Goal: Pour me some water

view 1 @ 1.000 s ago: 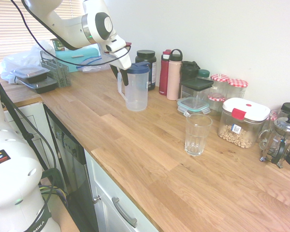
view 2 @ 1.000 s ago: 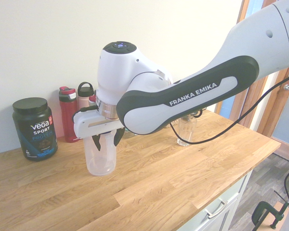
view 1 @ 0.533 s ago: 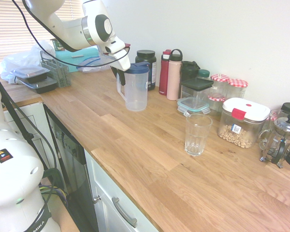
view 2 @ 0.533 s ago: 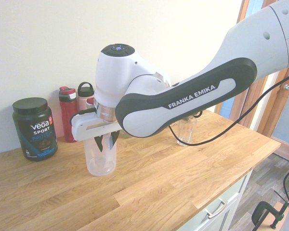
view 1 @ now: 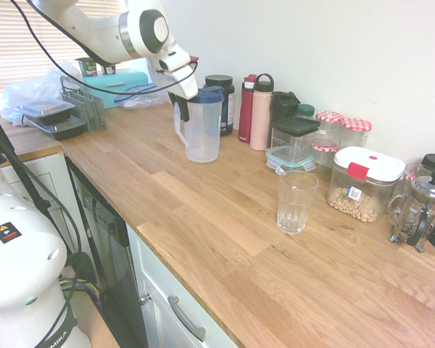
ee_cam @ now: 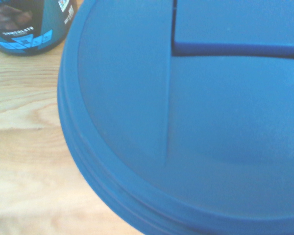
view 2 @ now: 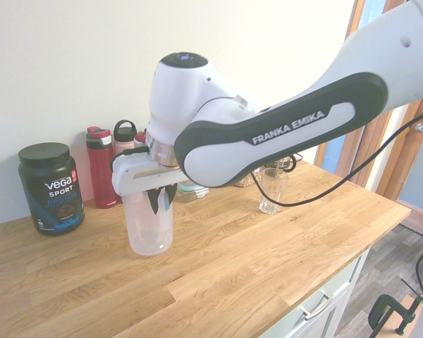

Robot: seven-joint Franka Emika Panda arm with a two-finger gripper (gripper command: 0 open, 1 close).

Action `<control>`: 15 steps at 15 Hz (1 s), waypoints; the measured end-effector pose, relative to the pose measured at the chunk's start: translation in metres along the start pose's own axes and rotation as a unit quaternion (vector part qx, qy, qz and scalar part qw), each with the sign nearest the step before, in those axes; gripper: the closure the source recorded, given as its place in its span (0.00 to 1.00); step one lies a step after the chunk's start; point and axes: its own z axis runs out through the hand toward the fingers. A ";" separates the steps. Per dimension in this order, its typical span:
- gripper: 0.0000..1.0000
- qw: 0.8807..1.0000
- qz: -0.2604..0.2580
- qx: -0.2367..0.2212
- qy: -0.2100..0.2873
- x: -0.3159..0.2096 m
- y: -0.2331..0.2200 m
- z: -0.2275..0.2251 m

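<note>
Gripper (view 1: 183,109) clamped on the pitcher (view 1: 201,127) handle, just off the counter (view 1: 203,210). Water (view 2: 149,238) too faint to see inside. Best carried level and slow to the glass (view 1: 296,201), well apart from the pitcher, then tipped gently.

"FRANKA EMIKA" in white capitals on the black band of the robot arm (view 2: 289,128), "VEGA SPORT" on the black tub (view 2: 51,187) with a third word beneath that looks like "PROTEIN", "CHOCOLATE" in small print on that tub's label in the wrist view
</note>
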 end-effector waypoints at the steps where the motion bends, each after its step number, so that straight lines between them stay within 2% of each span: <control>1: 1.00 1.000 -0.011 0.001 -0.006 0.003 0.013 -0.018; 4: 1.00 0.997 -0.079 0.005 -0.023 0.023 0.066 -0.055; 6: 1.00 0.990 -0.135 0.019 -0.032 0.045 0.109 -0.075; 9: 1.00 0.981 -0.186 0.029 -0.057 0.089 0.181 -0.088; 13: 1.00 0.969 -0.220 0.042 -0.102 0.143 0.257 -0.081; 15: 1.00 0.969 -0.217 0.045 -0.107 0.163 0.283 -0.078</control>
